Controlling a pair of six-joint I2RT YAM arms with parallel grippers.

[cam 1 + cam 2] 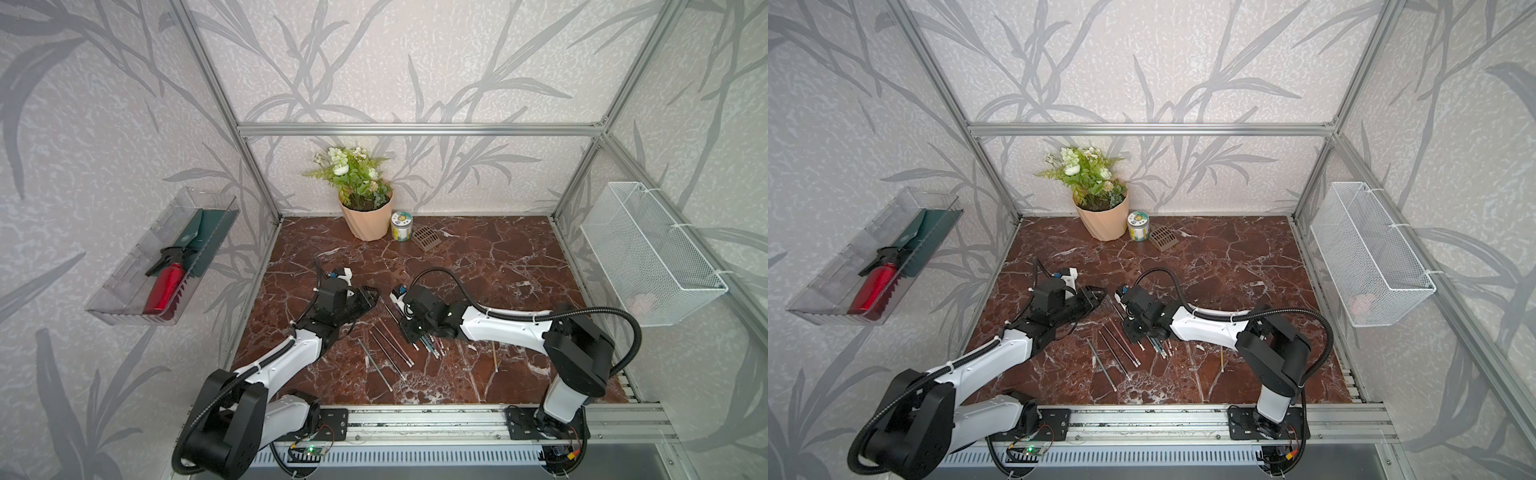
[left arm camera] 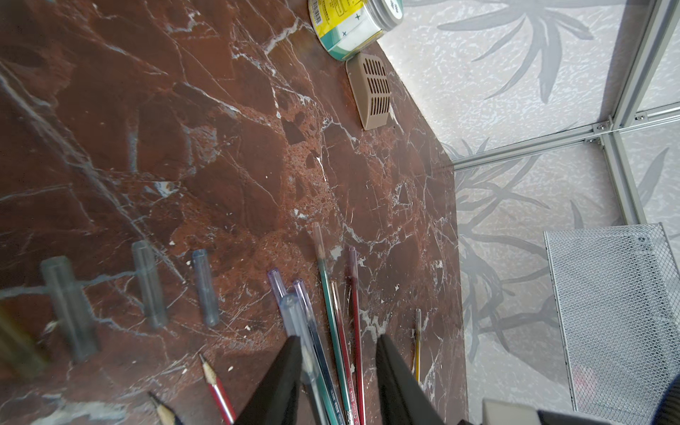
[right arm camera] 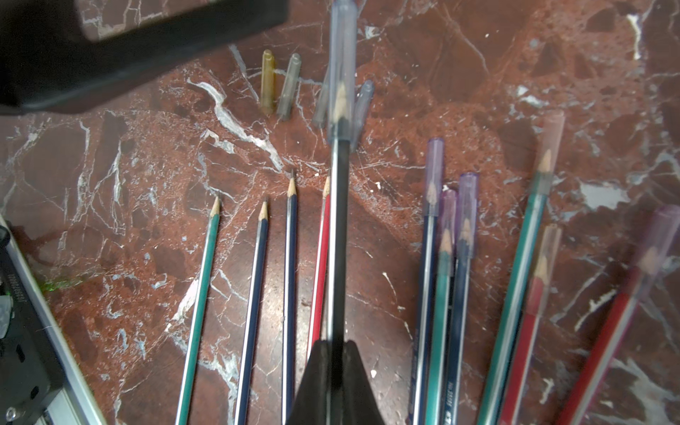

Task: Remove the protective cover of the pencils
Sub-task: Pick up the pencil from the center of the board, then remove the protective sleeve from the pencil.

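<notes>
Pencils (image 3: 253, 294): four bare | right hand (image 3: 333, 349) clenched on one capped pencil (image 3: 336, 239) | four loose caps (image 3: 268, 81) | left hand (image 2: 338, 338) released

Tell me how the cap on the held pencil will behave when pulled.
The cap looks thin, clear plastic: probably light, smooth, apt to slip. The right gripper holds the pencil far from its tip, so it may swivel. Loose caps look round: likely to roll.

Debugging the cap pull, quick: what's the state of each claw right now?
Left claw: open, holding nothing.
Right claw: closed on a dark pencil, cap on its tip.
</notes>
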